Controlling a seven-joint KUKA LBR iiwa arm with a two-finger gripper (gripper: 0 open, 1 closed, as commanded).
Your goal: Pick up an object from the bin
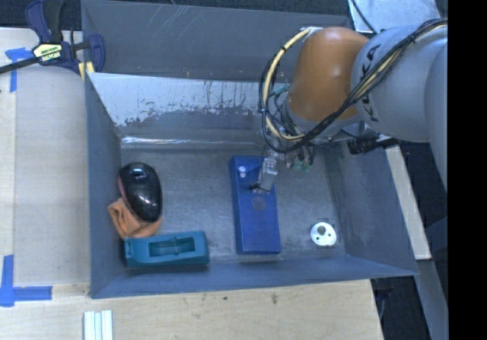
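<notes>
Nearest, a teal block [166,249] is seen at the front left, a small white round piece [323,234] at the right. Between them a long blue box [256,220] is laid. Further, a black mouse [141,190] is placed on an orange cloth [120,217]. The gripper [266,175] is seen at the box's far end; its opening cannot be told.
</notes>
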